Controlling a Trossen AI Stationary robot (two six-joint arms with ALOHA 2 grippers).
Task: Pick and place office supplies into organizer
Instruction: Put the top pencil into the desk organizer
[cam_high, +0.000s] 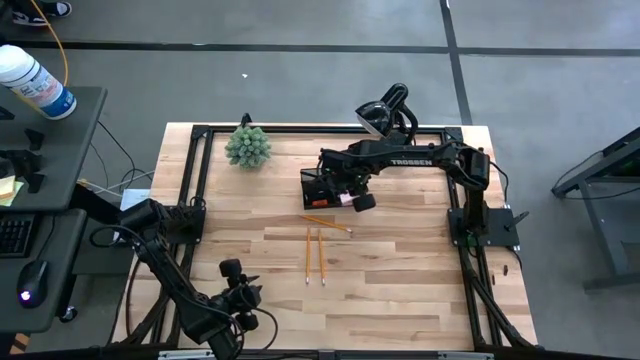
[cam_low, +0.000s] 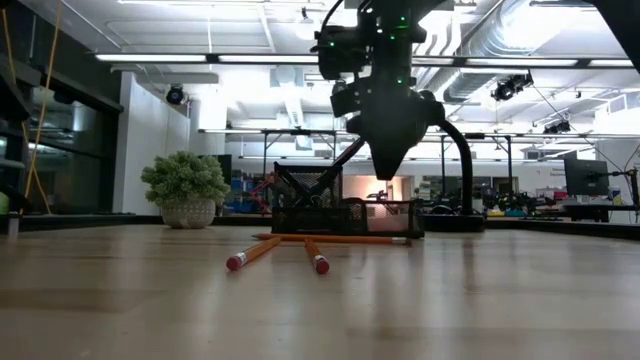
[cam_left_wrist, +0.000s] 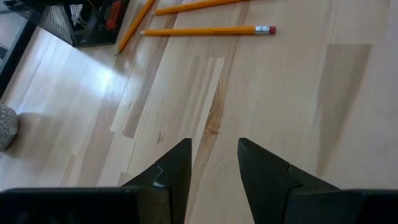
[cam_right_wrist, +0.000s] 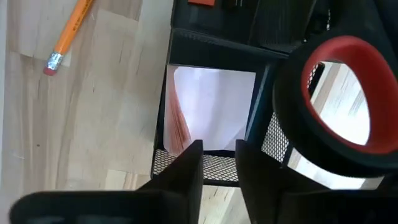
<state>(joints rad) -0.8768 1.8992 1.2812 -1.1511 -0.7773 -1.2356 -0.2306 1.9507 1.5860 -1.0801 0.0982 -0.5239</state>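
A: Nearest the overhead camera, what shows?
B: The right gripper (cam_high: 350, 190), over the organizer (cam_high: 318, 190) near the tabletop's (cam_high: 400, 290) far edge. The left gripper (cam_high: 243, 296) waits by the near edge. 3 pencils (cam_high: 314, 250) lie mid-table; a plant (cam_high: 247, 146) sits at the far-left corner, a desk lamp (cam_high: 380, 112) at the far edge.
A: Table level?
B: 2 pencils' erasers point forward; the organizer stands behind them, the gripper above it.
A: Left wrist?
B: Fingers (cam_left_wrist: 174, 171) spread, gripping nothing, above bare wood.
A: Right wrist?
B: Fingers (cam_right_wrist: 186, 171) slightly apart, gripping nothing, just above a sticky-note pad (cam_right_wrist: 208, 112) lying in a compartment. A red scissors handle (cam_right_wrist: 339, 93) is beside it.
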